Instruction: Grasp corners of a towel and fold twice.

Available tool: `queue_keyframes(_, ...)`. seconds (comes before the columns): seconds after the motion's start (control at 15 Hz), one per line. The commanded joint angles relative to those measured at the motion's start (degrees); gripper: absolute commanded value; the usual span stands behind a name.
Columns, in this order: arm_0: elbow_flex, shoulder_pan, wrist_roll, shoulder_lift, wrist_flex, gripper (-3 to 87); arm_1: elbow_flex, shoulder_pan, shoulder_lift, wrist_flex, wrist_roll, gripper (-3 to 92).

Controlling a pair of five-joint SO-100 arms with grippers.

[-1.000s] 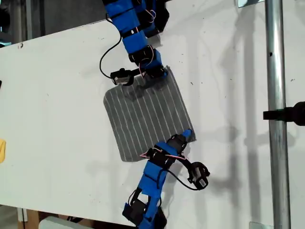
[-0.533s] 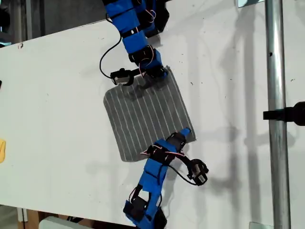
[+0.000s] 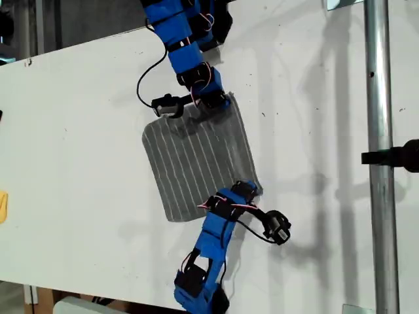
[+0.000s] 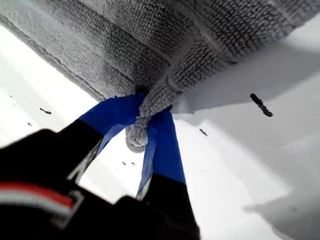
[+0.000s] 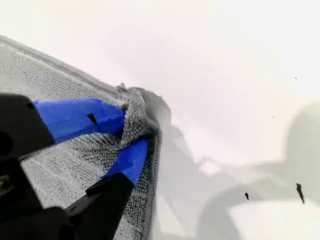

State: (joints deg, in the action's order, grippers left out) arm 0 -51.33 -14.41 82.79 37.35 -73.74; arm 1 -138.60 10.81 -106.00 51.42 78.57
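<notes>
Towel (image 3: 196, 157): lying unfolded on desk (image 3: 78, 131). Our first gripper (image 4: 145, 117) and second gripper (image 5: 132, 135) are each pinching a corner; both folds remaining.

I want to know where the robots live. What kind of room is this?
Probably a robot lab or workshop. A plain white table holds a towel and a small yellow object, two blue arms work on it, and a metal pole stands beside it.

- A lab or workshop bench: a white table (image 3: 78, 131) with scuff marks.
- A metal pole (image 3: 380, 157) with a black clamp (image 3: 393, 157) stands alongside.
</notes>
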Motion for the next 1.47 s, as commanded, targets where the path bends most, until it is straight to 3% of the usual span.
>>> queue_keyframes(0.0,-0.7,-0.6,1.6,-1.7,-1.0,-2.9,3.8,0.0,-0.3,0.5,-0.4,-0.2)
queue_keyframes(0.2,-0.1,-1.3,2.5,2.0,-6.9,-2.9,3.9,-0.2,-1.0,0.7,-0.6,-0.2)
queue_keyframes(0.47,-0.4,-0.1,1.2,17.1,-20.8,-2.9,9.3,2.7,-5.2,6.6,0.6,-0.2)
queue_keyframes(0.67,-4.1,-2.5,2.4,29.5,-21.8,-2.9,12.5,7.6,-14.2,13.4,3.8,-0.2)
queue_keyframes(0.87,-5.2,-1.3,1.3,31.2,-22.0,-2.9,14.3,6.5,-15.0,13.2,2.8,-0.2)
queue_keyframes(1.13,-9.9,10.1,-6.2,34.0,-22.3,-3.0,15.3,-8.3,-14.4,12.0,-10.5,-0.2)
queue_keyframes(1.4,-14.5,29.9,-20.0,36.1,-22.3,-3.0,23.5,-31.6,-5.4,10.1,-32.3,-0.2)
